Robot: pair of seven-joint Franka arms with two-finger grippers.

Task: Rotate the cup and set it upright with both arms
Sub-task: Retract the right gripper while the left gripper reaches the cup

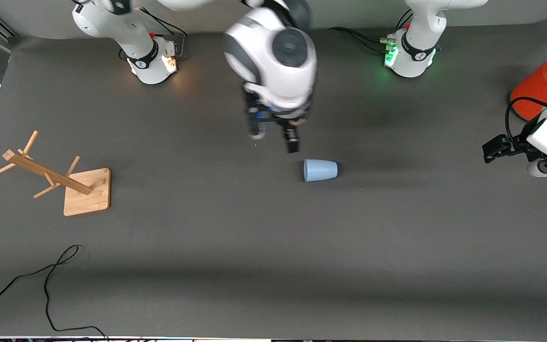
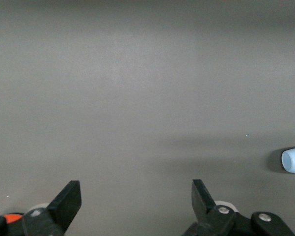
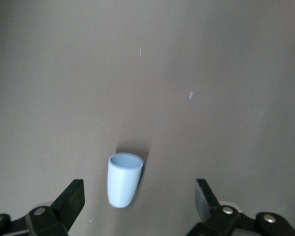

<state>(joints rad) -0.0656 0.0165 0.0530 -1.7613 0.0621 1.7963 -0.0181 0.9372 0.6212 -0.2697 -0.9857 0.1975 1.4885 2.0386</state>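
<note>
The pale blue cup (image 1: pixel 321 170) lies on its side near the middle of the grey table, its open rim toward the right arm's end. My right gripper (image 1: pixel 273 137) hangs open and empty over the table just beside the cup. In the right wrist view the cup (image 3: pixel 123 179) lies between the spread fingers of the right gripper (image 3: pixel 140 196), untouched. My left gripper (image 1: pixel 489 152) is open and empty at the left arm's end of the table, well away from the cup. In the left wrist view, where the left gripper (image 2: pixel 136 196) is spread, only an edge of the cup (image 2: pixel 294 160) shows.
A wooden mug rack (image 1: pixel 45 175) on a square base stands toward the right arm's end. A black cable (image 1: pixel 50 285) lies near the table's front edge. A large orange cylinder (image 1: pixel 537 90) stands beside the left arm.
</note>
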